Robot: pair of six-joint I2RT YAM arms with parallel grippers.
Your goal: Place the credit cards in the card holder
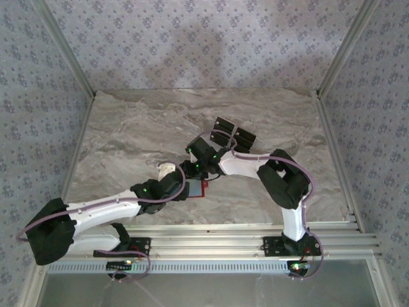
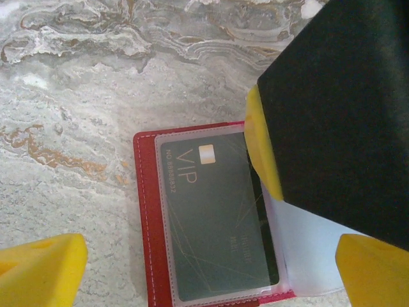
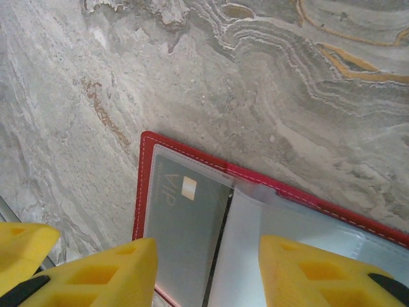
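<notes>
Surface [image 1: 128, 128]: grey veined marble, patterned walls around it.
Right arm [image 1: 284, 182]: white and black, bent from the near right corner in toward the middle.
Left arm [image 1: 102, 211]: reaching from the near left corner to the middle.
Left jaws: spread wide and gripping nothing. 1 yellow finger [image 2: 38, 268] is over bare surface, the other over the holder's clear leaf.
Right jaws: partly apart, with yellow fingers [image 3: 102, 275] down over the open holder. Nothing visibly clamped.
Card holder [image 2: 146, 211]: red, lying open and flat on the surface at mid-front, beneath both wrists.
Credit cards [image 1: 225, 126]: several black ones flat in 2 columns just beside each other, beyond the holder.
VIP card [image 2: 211, 230]: dark grey-green, seated in the clear sleeve against the red cover.
</notes>
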